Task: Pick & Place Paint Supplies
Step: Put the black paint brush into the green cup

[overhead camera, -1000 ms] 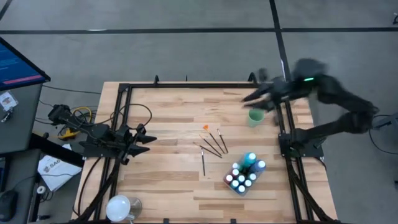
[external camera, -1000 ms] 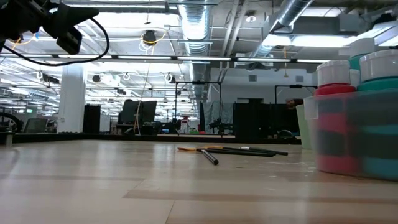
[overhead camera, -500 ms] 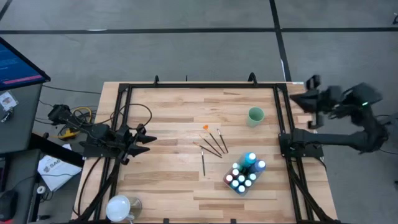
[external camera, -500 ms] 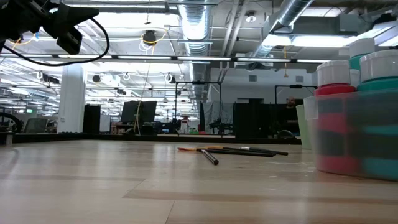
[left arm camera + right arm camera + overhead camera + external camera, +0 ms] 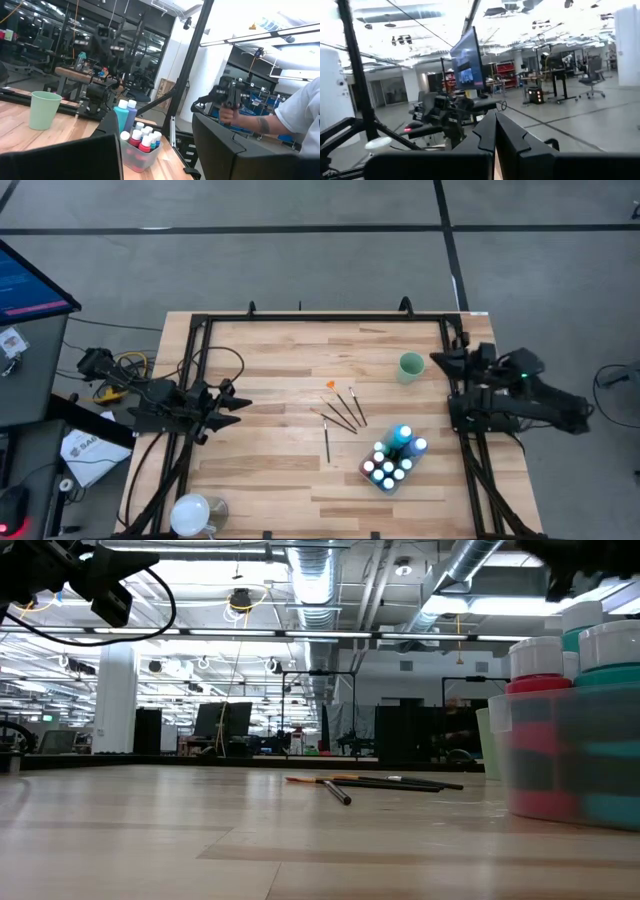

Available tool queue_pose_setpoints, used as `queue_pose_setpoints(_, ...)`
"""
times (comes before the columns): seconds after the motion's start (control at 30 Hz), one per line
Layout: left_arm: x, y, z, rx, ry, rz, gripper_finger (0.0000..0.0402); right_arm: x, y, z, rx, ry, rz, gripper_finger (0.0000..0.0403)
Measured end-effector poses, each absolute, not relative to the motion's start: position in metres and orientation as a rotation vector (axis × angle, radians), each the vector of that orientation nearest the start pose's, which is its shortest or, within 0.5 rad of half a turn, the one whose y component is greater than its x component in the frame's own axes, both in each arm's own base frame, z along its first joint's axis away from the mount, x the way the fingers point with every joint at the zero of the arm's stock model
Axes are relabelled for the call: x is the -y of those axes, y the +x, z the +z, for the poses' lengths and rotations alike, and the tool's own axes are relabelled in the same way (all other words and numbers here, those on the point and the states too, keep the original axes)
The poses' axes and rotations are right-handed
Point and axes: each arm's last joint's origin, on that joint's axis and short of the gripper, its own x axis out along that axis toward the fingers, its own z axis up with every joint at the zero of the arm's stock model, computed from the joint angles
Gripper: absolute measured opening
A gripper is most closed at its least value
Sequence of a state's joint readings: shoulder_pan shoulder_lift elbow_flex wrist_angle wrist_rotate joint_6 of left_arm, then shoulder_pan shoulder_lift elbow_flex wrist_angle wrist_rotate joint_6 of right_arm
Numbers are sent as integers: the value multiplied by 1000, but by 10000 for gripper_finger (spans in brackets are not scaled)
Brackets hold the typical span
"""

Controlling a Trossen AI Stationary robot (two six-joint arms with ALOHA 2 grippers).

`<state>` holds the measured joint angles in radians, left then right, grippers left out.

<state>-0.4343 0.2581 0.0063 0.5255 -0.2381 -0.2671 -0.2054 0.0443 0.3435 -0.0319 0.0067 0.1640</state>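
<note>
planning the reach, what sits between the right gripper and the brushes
In the high view, only the green cup sits between the right gripper and the brushes; otherwise bare wood.

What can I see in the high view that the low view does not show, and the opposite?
Only the high view shows both arms whole: the left gripper open at the table's left edge, the right gripper shut beside the cup, and the bottle caps from above. Only the low view shows the room behind the table and the tub's side. Both show the brushes lying on the table.
</note>
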Motion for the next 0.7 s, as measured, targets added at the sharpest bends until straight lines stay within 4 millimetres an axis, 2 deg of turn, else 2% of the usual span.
queue_pose_setpoints(0.17, 40, 102, 194, 232, -355, -229, 132, 17, 82, 232, 267, 191, -186, 0)
queue_pose_setpoints(0.33, 40, 102, 194, 232, -355, -229, 132, 19, 91, 204, 264, 271, -177, 0)
queue_pose_setpoints(0.57, 40, 102, 194, 231, -355, -229, 132, 20, 96, 183, 201, 281, -176, 0)
queue_pose_setpoints(0.7, 40, 102, 194, 232, -355, -229, 132, 19, 97, 181, 177, 282, -167, 0)
